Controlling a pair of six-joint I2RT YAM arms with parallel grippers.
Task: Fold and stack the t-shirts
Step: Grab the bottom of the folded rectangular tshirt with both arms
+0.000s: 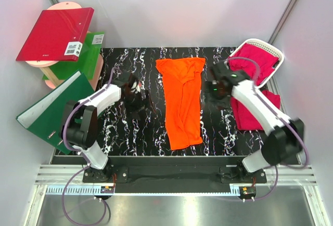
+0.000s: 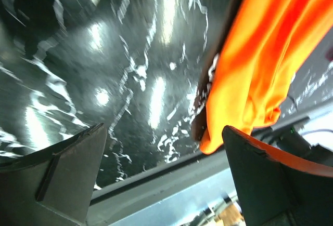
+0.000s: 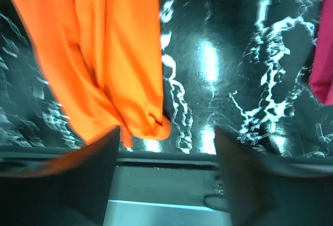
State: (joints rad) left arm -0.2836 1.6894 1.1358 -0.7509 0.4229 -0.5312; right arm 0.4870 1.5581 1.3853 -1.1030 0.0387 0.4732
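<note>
Left pincer (image 2: 162, 130), jaws spread wide and empty, hovers over bare black marbled table (image 1: 130, 132) just left of the orange t-shirt (image 1: 182, 101); a bunched edge of that shirt shows close to one finger in my wrist view. Right pincer (image 3: 166, 130), jaws likewise parted with nothing between them, hangs just right of the same shirt, a rumpled orange fold lying near one fingertip. Nearest me, the front strip of table along its edge is open on both sides of the shirt. The shirt lies mid-table as a long narrow band running from near to far, with a bare lane on each flank where my pincers stand. My left arm is bent at the elbow and reaches inward; my right arm stretches up and inward over a magenta t-shirt (image 1: 250, 117) folded flat by the right edge. Farther off, a second magenta t-shirt (image 1: 257, 60) fills the white basket (image 1: 278, 54) at the far right corner; green binders (image 1: 52, 109) and a red binder (image 1: 54, 34) crowd the left side.
</note>
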